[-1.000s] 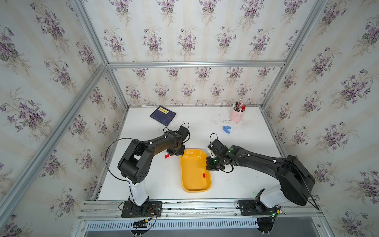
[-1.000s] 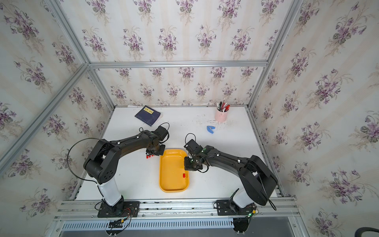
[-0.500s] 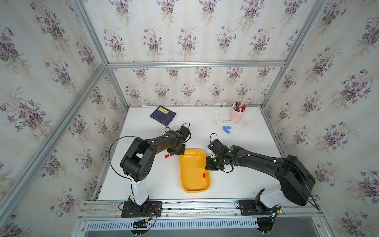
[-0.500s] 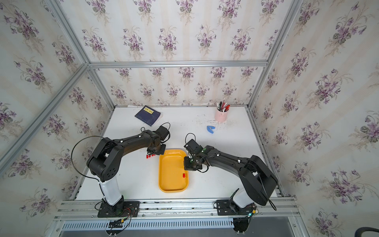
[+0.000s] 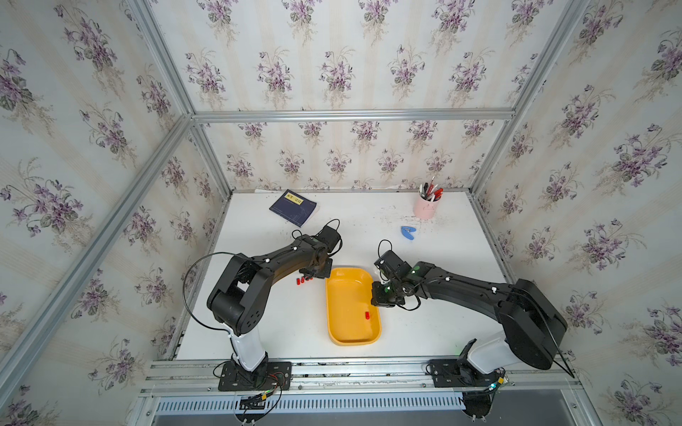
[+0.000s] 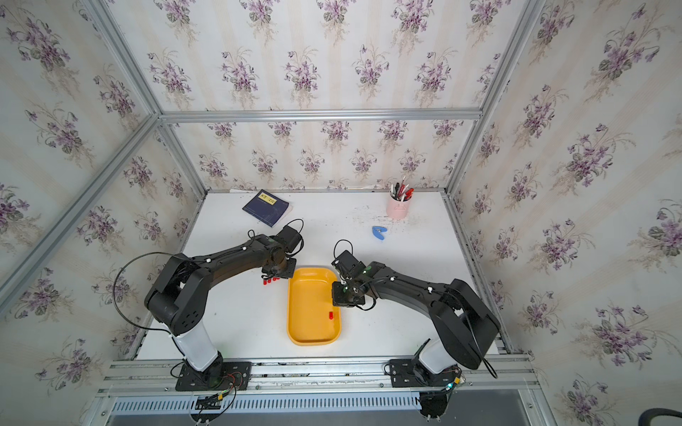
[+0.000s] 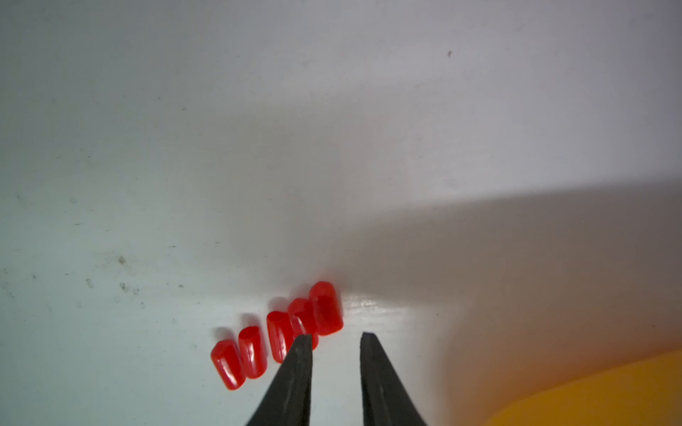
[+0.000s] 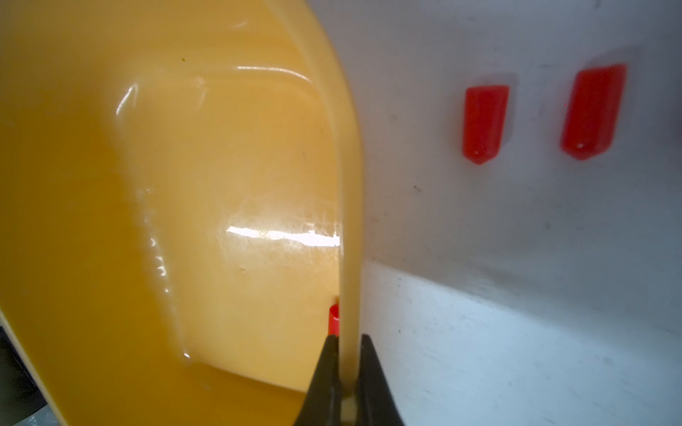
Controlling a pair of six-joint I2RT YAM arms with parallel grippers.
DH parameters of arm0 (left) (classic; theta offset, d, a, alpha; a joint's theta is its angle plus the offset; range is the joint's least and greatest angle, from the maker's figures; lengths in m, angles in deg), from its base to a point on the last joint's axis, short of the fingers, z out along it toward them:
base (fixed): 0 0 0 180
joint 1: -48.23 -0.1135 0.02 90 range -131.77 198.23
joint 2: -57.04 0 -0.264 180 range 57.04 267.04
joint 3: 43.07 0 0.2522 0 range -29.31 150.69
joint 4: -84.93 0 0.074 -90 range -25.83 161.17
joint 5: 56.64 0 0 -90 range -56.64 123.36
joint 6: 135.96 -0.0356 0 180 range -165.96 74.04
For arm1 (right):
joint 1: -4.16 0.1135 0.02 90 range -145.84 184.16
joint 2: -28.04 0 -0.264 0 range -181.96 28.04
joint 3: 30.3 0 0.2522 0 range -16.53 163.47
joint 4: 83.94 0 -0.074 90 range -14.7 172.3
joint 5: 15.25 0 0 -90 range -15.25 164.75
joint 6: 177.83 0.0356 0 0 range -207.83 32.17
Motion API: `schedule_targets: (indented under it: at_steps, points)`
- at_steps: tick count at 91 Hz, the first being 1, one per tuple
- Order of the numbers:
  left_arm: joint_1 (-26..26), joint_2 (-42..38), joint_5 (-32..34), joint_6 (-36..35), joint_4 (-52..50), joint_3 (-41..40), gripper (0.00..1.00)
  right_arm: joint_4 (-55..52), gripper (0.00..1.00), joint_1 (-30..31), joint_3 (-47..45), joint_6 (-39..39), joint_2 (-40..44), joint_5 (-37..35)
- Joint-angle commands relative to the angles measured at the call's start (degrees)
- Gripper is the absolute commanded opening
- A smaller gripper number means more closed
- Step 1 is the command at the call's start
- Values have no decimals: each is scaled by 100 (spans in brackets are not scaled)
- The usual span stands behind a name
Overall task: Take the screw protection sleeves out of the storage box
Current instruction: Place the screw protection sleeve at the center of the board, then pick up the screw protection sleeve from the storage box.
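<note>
Judging by the layout, drop-off was in hand: left gripper was seen slightly parted and empty beside five screw protection sleeves left of the storage box in a top view, right gripper was clamped on its rim, and the last sleeve, lower right inside, was to be fetched next.

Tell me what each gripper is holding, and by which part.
Right gripper: the storage box, pinched by its side rim. Left gripper: nothing; its jaws stand apart beside the sleeves on the table.
</note>
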Motion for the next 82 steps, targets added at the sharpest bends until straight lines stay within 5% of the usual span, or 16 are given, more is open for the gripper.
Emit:
schedule_targets:
  at_steps: [1, 49, 82]
  points:
    - [-4, -133, 8, 82, -101, -18, 30, -98, 0, 10, -34, 5, -5, -81]
    - [559, -1856, -302, 754, -1074, 516, 31, -8, 0, 17, -56, 339, 177, -346]
    - [1677, -1730, -1776, 2606, -471, 62, 32, 100, 0, 19, -164, 733, 431, -693]
